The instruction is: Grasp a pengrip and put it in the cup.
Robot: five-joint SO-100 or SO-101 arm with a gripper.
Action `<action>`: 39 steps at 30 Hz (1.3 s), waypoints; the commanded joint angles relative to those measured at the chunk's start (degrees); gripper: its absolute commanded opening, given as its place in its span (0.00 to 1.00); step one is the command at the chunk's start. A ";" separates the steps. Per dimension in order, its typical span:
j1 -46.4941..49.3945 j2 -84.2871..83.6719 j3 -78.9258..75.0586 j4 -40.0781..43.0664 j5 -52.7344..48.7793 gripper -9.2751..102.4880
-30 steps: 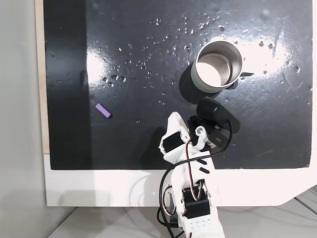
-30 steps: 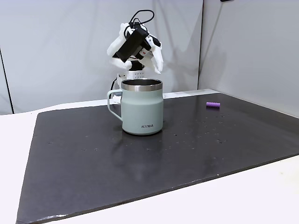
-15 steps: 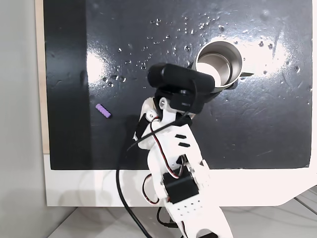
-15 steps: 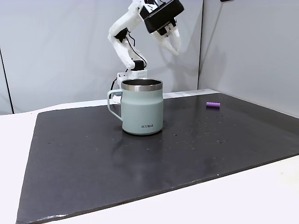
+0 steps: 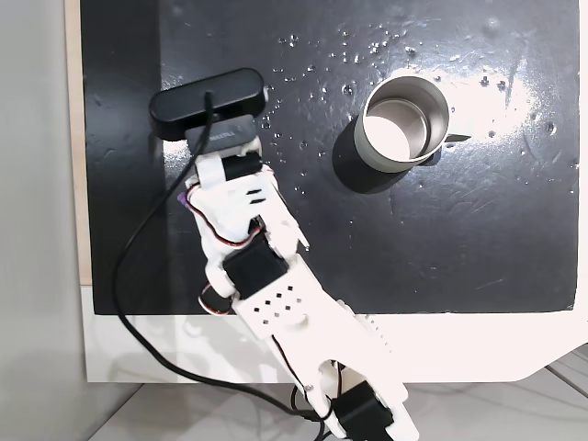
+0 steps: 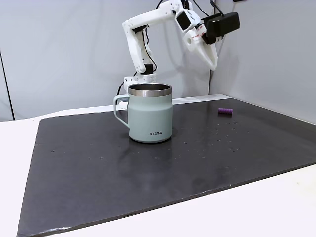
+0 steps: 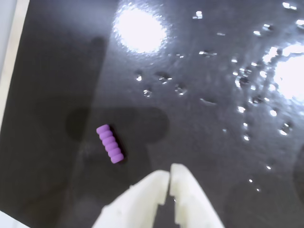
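The end effector (image 7: 169,176) has its two white fingers (image 7: 142,199) pressed almost together, and it holds nothing. It hangs high in the air above the bench (image 6: 148,168) in a fixed view. In the wrist view, the little purple pengrip (image 7: 110,143) lies flat on the dark mat, at about 10 o'clock from the fingertips and close by. The cup (image 5: 402,123) stands upright, well apart from the pengrip.
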 commanded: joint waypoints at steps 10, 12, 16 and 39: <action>-9.23 -13.36 -10.11 7.38 -10.28 0.23; -9.23 -14.59 -9.76 6.42 -12.39 0.26; -8.61 -17.14 -9.23 2.11 -15.29 0.28; -11.69 -30.85 3.96 -18.19 -18.63 0.41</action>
